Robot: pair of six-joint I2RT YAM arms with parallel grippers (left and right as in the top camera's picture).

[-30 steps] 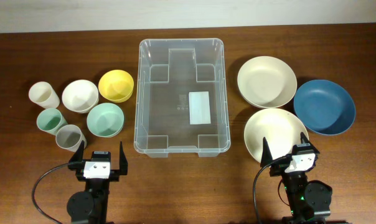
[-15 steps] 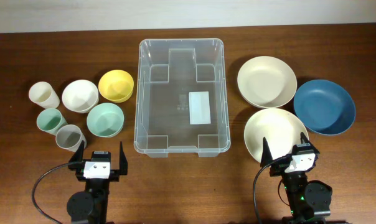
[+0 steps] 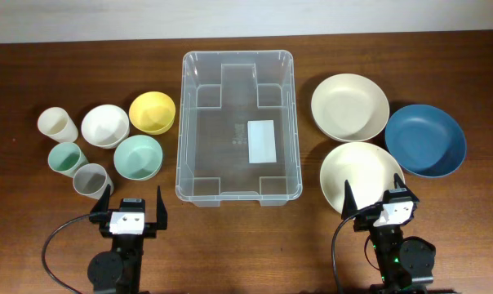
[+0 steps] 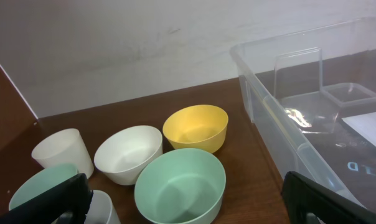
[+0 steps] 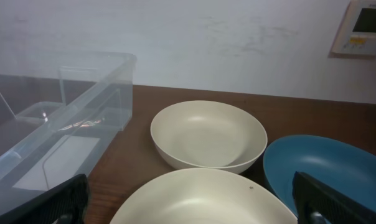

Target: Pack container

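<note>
Left gripper (image 3: 133, 198) and right gripper (image 3: 372, 196) both stand wide open, holding nothing, at the near edge of the dark wooden table (image 3: 18, 245). The large clear rectangular plastic container (image 3: 238, 55) sits mid-table, beyond and between them.

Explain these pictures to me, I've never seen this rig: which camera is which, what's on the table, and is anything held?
Two robot arms sit at the near edge of the table. The overhead picture looks straight down; each wrist picture looks out between that arm's own fingers. The left gripper and right gripper are open, holding nothing. The clear container stands mid-table, empty. Left of it: white bowl, yellow bowl, green bowl, cream cup, green cup, grey cup. Right: far cream dish, near cream dish, blue dish.
</note>
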